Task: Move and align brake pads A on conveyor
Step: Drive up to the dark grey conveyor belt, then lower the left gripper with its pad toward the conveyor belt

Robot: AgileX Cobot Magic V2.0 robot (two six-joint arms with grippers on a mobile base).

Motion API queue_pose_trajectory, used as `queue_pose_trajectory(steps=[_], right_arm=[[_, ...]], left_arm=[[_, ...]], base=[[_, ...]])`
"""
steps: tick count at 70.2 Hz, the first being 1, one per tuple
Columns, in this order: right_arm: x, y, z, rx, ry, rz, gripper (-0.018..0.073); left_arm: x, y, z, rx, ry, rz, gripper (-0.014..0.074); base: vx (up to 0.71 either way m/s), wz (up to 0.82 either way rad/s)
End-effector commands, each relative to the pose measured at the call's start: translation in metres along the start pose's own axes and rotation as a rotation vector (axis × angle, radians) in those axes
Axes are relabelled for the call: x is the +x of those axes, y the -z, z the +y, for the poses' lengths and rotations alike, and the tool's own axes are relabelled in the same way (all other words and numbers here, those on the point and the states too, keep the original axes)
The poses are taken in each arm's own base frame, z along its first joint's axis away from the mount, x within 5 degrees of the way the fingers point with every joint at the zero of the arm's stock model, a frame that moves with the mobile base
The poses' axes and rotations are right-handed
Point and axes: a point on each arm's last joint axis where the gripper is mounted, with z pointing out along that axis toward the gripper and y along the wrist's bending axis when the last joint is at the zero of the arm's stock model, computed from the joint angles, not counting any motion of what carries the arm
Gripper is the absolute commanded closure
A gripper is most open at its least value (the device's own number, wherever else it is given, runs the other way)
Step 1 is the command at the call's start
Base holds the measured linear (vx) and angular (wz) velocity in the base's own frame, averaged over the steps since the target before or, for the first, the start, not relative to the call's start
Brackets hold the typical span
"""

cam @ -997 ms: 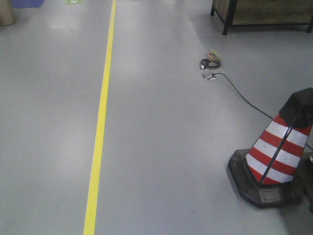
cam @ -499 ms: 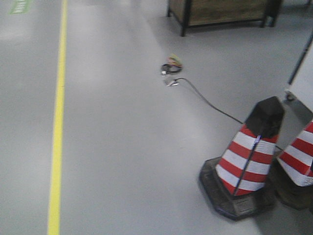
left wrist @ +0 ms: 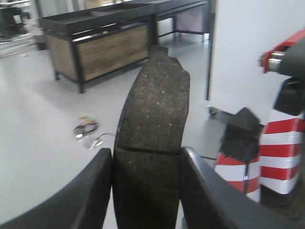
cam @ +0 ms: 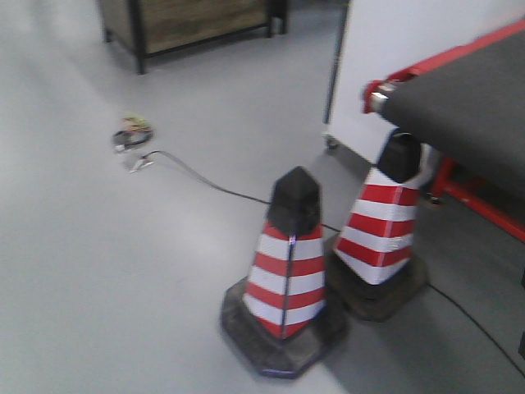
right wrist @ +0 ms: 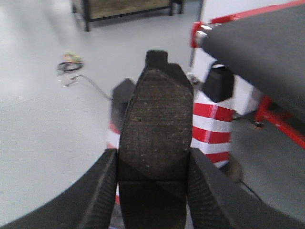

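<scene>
In the left wrist view, a dark grey curved brake pad [left wrist: 152, 129] with a groove across its middle stands upright between the two black fingers of my left gripper [left wrist: 146, 160], which is shut on it. The right wrist view shows my right gripper [right wrist: 152, 164] shut on a second brake pad [right wrist: 155, 126], also upright. The conveyor [cam: 480, 103], a dark charcoal belt with red side borders, enters the front view at the upper right, raised above the floor. Its end roller [right wrist: 202, 34] appears in the right wrist view. Neither gripper appears in the front view.
Two red-and-white striped traffic cones [cam: 287, 271] [cam: 381, 226] with black bases stand on the grey floor before the conveyor. A black cable [cam: 205, 182] runs from a coiled bundle [cam: 131, 135]. A wood-panelled black-framed bench [cam: 189, 20] and a white panel [cam: 402, 49] stand behind.
The front view has swung to the right: the yellow floor line has left the frame, a second cone and the conveyor have come into view, and the cable bundle has shifted left.
</scene>
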Motion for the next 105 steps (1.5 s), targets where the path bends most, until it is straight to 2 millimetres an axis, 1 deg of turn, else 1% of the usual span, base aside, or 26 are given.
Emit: queue_pose_trajectory(steps=[1, 36, 68, 84, 105], right_arm=[[-0.0179, 0.0032, 0.0004, -0.005, 0.016, -0.121, 0.0511], [-0.0179, 0.0032, 0.0004, -0.005, 0.016, -0.121, 0.0511], [-0.0179, 0.0032, 0.0004, -0.005, 0.016, -0.121, 0.0511], [-0.0179, 0.0032, 0.0004, -0.005, 0.016, -0.121, 0.0511], [-0.017, 0.0025, 0.0003, -0.004, 0.016, -0.109, 0.0511]], left_arm=[[-0.0166, 0.0015, 0.0037, -0.032, 0.018, -0.107, 0.0513], [-0.0166, 0.0015, 0.0037, -0.032, 0.018, -0.107, 0.0513], [-0.0166, 0.0015, 0.0037, -0.032, 0.018, -0.107, 0.0513], [-0.0166, 0.0015, 0.0037, -0.032, 0.018, -0.107, 0.0513], [-0.0148, 0.0009, 0.0033, -0.028, 0.019, -0.095, 0.0513]], base=[[0.23, -0.79], [0.2, -0.75], [0.16, -0.63], [0.17, -0.42], [0.23, -0.19]])
